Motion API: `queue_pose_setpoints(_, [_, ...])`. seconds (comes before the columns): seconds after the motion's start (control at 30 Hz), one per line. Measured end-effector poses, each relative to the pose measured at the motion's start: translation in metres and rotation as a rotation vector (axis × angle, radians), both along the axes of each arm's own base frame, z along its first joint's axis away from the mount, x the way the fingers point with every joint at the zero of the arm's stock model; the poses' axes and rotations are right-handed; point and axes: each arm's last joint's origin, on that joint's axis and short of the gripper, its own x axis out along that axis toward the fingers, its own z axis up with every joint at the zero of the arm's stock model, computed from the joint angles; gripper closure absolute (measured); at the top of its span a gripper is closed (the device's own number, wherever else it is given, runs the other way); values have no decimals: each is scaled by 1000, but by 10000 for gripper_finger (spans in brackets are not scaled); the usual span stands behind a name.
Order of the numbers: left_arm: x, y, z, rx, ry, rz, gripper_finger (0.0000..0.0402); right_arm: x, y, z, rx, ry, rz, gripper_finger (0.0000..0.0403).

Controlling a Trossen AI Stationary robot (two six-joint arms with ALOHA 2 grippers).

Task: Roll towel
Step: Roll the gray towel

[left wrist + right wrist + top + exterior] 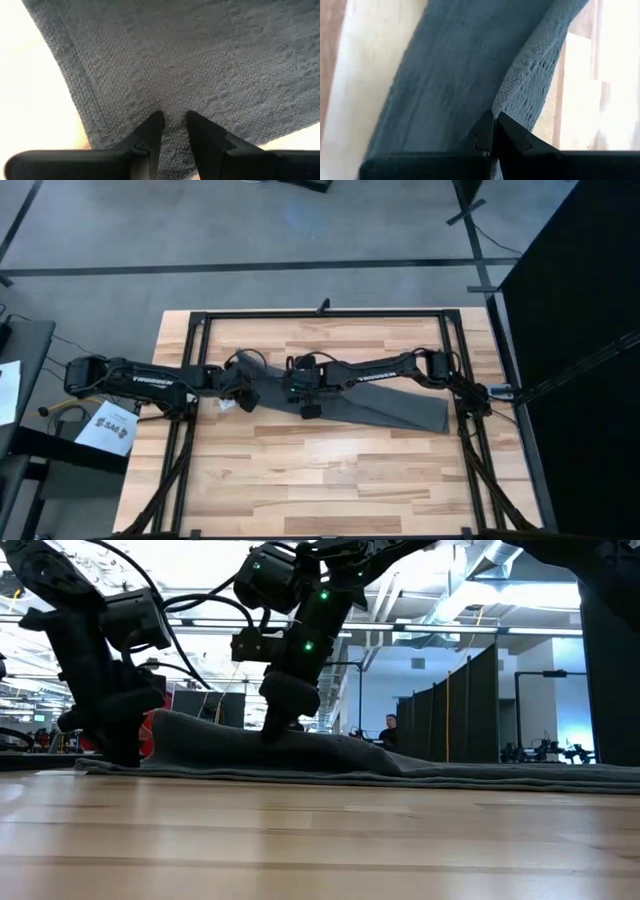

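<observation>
Wooden tabletop [300, 480] of pale planks carries the towel [400, 405], a dark grey cloth lying folded into a long strip across the middle of it, running from the left arm's end toward the right side; a concrete floor and a black frame surround the boards.

At the right jaws [494, 131], the two dark fingers are pressed together on a raised fold of the cloth, so they are gripping the towel's edge and lifting it a little off the layer beneath; the left jaws [174, 127] stand slightly apart, tips down on the weave close to a hemmed corner, and nothing visible sits between them, so they read as open and pressing or about to pinch.

Judging from this, the rolling has barely begun; the low view shows only a low hump in the cloth under the two arms, while the rest of the strip lies flat toward the far end; no tight roll has formed, and nearly the whole length is left to wind up.

Both arms reach in from their own sides, stretched low and nearly level over the boards, wrists bent downward; they meet near the left end of the strip, the right one extended well past the centre.
</observation>
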Motion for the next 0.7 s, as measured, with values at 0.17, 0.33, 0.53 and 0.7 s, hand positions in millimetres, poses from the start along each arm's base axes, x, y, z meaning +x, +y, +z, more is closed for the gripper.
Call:
queue_pose_setpoints(0.17, [-1,4,0,4,4,17,320,0,10,0,3,-3,16,403])
queue_pose_setpoints(0.33, [-2,7,0,6,7,30,320,0,19,0,15,-10,13,403])
queue_pose_setpoints(0.53, [-3,9,0,32,15,44,320,2,25,1,50,-43,-19,403])
queue_pose_setpoints(0.7, [-2,10,0,60,5,51,320,3,28,2,84,-71,-66,403])
